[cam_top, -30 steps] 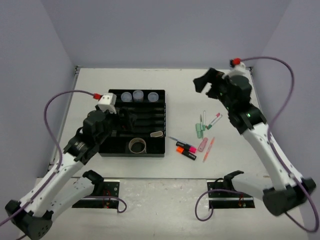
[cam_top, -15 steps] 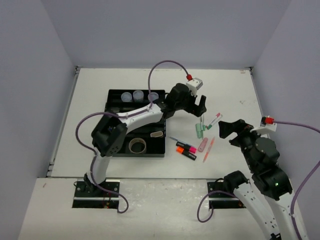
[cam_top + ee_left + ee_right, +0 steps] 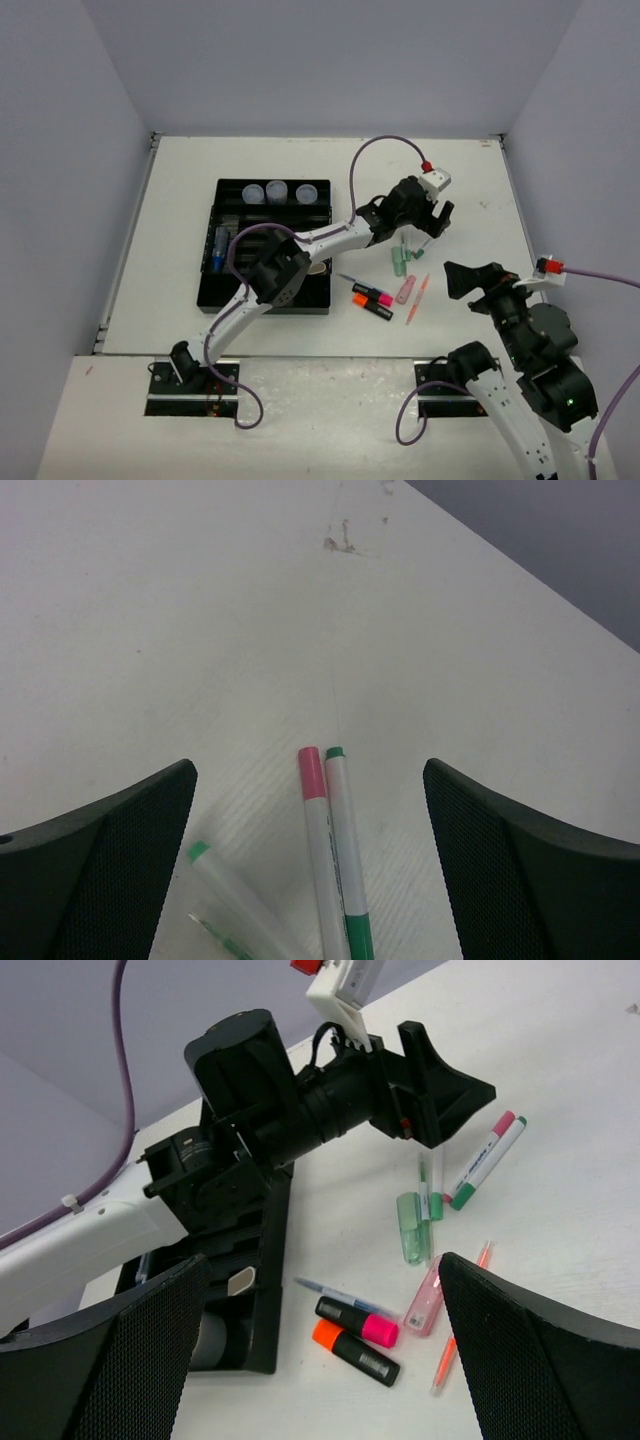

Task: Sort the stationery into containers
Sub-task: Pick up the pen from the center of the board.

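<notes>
My left gripper (image 3: pixel 308 775) is open and low over the table, with a pink-capped pen (image 3: pixel 312 780) and a green-capped pen (image 3: pixel 342 820) lying side by side between its fingers, untouched. From above, the left arm reaches across the black organiser tray (image 3: pixel 325 292) and ends at the left gripper (image 3: pixel 430 222). My right gripper (image 3: pixel 322 1265) is open and empty, held high over the loose stationery: orange highlighter (image 3: pixel 355 1352), pink highlighter (image 3: pixel 358 1322), green highlighter (image 3: pixel 410 1228) and a thin orange pen (image 3: pixel 458 1320). The tape roll (image 3: pixel 205 1340) sits in the tray.
Three clear tubs (image 3: pixel 278 190) line the tray's far row, and a blue-capped tube (image 3: pixel 219 250) lies in a left slot. A thin blue pen (image 3: pixel 352 280) and a pink clear piece (image 3: pixel 405 290) lie between the tray and the pens. The right arm (image 3: pixel 520 330) stands at the near right.
The left arm has swung from the tray out to the right and now hovers over the two pens. The right arm has pulled back from the far right toward its base.
</notes>
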Robot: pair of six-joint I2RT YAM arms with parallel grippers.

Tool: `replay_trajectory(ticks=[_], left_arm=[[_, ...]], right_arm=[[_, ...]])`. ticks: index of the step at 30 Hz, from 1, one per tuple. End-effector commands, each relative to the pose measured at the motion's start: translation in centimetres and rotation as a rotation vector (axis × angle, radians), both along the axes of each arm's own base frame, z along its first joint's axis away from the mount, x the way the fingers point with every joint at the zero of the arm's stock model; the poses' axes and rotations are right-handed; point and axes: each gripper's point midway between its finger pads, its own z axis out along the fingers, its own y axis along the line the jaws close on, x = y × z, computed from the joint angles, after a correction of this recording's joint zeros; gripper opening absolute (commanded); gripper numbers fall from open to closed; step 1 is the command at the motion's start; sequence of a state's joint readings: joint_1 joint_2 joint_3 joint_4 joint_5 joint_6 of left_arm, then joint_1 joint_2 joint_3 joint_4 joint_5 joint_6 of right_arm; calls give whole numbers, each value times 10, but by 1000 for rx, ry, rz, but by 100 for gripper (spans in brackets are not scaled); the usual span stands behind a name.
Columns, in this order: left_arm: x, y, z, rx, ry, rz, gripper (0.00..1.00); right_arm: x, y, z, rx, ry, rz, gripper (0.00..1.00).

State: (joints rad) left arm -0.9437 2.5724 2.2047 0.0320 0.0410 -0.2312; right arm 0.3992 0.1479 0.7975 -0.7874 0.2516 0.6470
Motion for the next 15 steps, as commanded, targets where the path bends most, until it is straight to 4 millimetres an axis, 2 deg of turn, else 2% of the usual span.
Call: replay_trajectory(ticks=[1, 3, 6, 12, 15], left_arm=[[-4, -14, 32, -35, -108, -60, 81], [-12, -15, 19, -14, -80, -93, 67], [-23, -14, 5, 23, -61, -107, 59], [-33, -9, -27, 113, -28, -115, 52], [-34, -10, -33, 128, -25, -133, 52]], right_arm=[[-19, -2, 25, 23, -86, 39, 99], [-22, -6, 28, 16, -105, 24, 99], [-23, -10, 27, 2, -112, 8, 99], [-22, -9, 23, -5, -98, 15, 99], [-21, -9, 21, -10, -93, 14, 99]])
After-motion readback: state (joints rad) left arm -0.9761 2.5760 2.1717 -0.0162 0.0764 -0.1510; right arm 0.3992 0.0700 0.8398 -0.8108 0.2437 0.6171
